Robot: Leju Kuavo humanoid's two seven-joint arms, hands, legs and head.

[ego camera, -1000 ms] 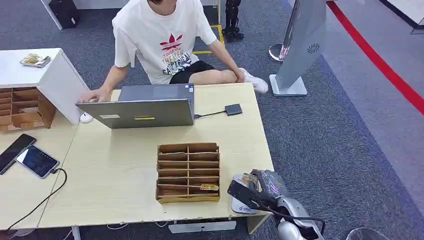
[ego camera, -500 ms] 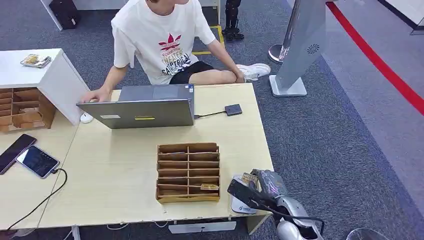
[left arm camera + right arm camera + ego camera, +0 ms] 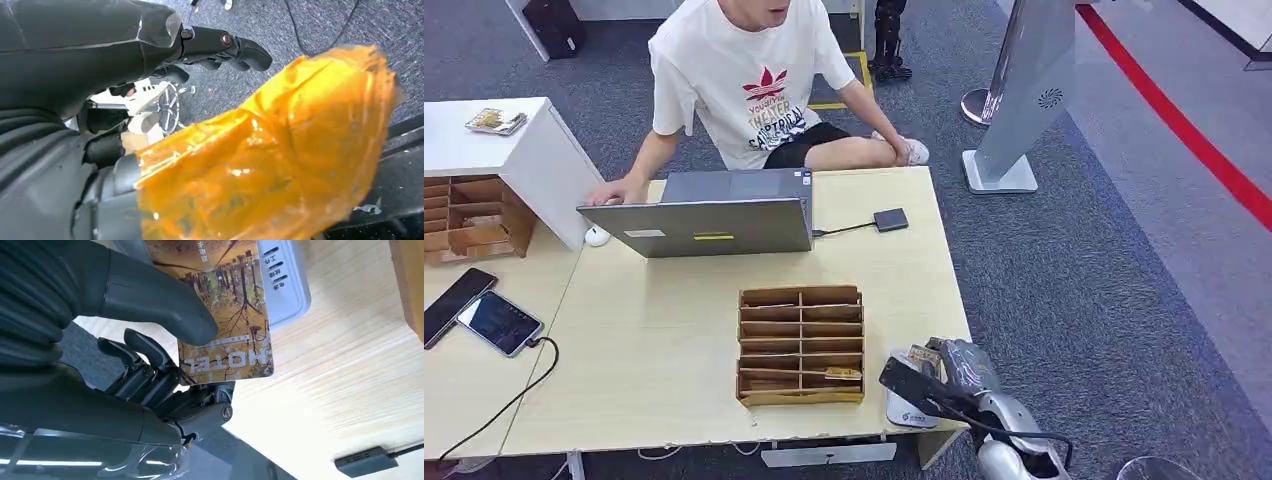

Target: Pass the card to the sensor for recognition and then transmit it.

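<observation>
The left hand (image 3: 100,75) hung down over the floor, its fingers open. On the surface (image 3: 674,340) the wooden rack (image 3: 801,344) sat in the middle. Just beside it the white sensor (image 3: 906,410) waited. The right hand (image 3: 944,375) pinched the card (image 3: 220,315) with its thumb, right over the sensor, likely so it could be read

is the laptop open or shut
Open. In the head view the laptop has its lid raised, grey back toward the robot, the base lying flat behind it on the table, where a person sits.
</observation>
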